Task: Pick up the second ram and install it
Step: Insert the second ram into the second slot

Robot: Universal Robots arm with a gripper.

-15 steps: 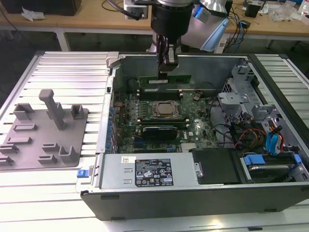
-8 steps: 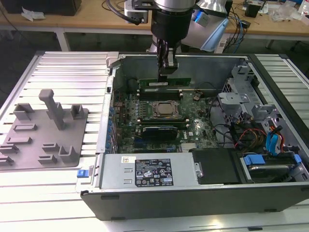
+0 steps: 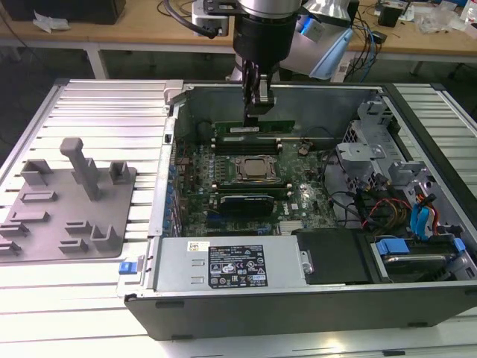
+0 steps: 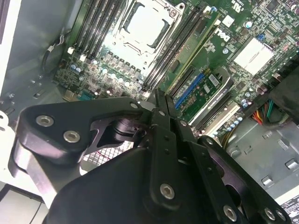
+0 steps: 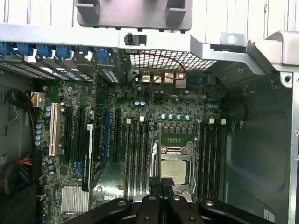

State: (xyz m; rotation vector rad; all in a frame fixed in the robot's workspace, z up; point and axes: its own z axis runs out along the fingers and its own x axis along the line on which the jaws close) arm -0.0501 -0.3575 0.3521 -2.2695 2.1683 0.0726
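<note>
My gripper [image 3: 258, 104] reaches down into the open computer case, shut on the second ram [image 3: 253, 128]. The ram is a long green stick with a white label, held level just beneath the fingers. In the first wrist view the gripper [image 5: 161, 184] has the second ram [image 5: 159, 149] running edge-on out from between its fingers, alongside the CPU socket [image 5: 177, 165]. I cannot tell whether its lower edge touches a slot. In the second wrist view the gripper [image 4: 160, 100] is above the motherboard [image 4: 243, 28]. There, the held green stick [image 4: 198, 46] runs out from the fingertips beside the socket [image 4: 142, 21].
A grey power supply [image 3: 223, 265] lines the case's near wall. A black card [image 3: 246, 203] lies just in front of the CPU socket [image 3: 253, 168]. Drive cage and cables [image 3: 402, 201] crowd the exterior view's right. A grey fixture [image 3: 71, 194] stands outside the case on the exterior view's left.
</note>
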